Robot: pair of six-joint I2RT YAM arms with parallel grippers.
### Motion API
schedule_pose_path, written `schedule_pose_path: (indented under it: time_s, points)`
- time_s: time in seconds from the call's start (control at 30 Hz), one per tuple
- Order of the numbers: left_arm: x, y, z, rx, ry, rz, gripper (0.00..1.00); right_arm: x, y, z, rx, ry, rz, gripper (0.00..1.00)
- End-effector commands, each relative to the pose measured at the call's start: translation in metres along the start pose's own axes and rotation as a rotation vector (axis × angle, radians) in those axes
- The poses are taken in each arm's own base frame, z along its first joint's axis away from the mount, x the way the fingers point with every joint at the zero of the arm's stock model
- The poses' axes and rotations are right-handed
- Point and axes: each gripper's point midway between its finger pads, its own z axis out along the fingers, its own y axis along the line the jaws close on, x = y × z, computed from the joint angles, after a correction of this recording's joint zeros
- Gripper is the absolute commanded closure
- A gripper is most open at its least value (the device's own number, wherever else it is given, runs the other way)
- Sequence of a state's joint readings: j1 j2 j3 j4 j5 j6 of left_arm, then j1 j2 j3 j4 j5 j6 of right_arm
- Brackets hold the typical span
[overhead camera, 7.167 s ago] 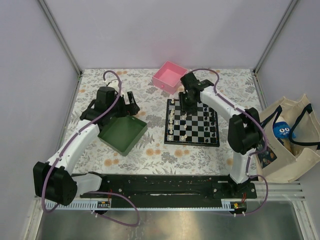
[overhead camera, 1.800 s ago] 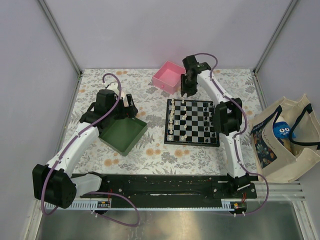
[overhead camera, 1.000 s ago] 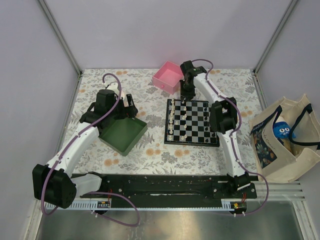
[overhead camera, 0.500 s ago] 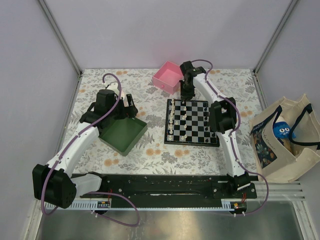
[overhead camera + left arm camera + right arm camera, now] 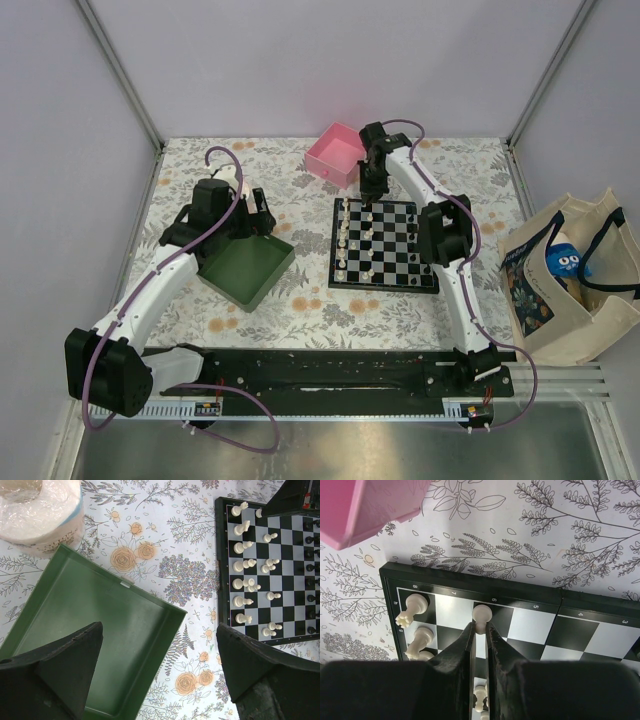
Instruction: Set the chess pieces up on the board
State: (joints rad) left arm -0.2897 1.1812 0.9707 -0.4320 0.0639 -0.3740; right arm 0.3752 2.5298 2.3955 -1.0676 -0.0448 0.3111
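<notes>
- Your right gripper (image 5: 479, 626) was clamped on a cream piece (image 5: 481, 613) at a dark square in the edge row of the board (image 5: 520, 596), on the side near the pink box (image 5: 338, 150).
- The board carried the other chess pieces: cream ones (image 5: 245, 565) in two files along one side, black ones (image 5: 310, 540) opposite.
- Your left gripper (image 5: 159, 629) hung over the green tray (image 5: 90, 610), fingers wide apart.
- The pink box was empty.

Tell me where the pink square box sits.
Top external view: the pink square box lies past the chequered chessboard's far-left corner, just left of the right gripper.
</notes>
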Motion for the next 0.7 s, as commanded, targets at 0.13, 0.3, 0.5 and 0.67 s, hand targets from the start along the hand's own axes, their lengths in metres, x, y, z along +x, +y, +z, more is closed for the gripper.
schedule_pose_path:
  time_s: [0.13,0.3,0.5,0.67]
  points:
    - [-0.009,-0.005,-0.003,0.025,-0.038,0.003,0.01,-0.009,0.028,-0.023,-0.064,-0.050,-0.031,0.88]
    - [-0.010,-0.006,-0.003,0.026,-0.040,0.003,0.01,-0.002,0.035,-0.016,-0.066,-0.035,-0.042,0.87]
    - [-0.009,-0.007,-0.002,0.033,-0.036,0.003,0.01,0.000,0.032,-0.007,-0.046,-0.028,-0.043,0.87]
    - [-0.008,-0.007,-0.001,0.030,-0.033,0.005,0.01,0.000,0.032,-0.003,-0.045,-0.030,-0.039,0.84]
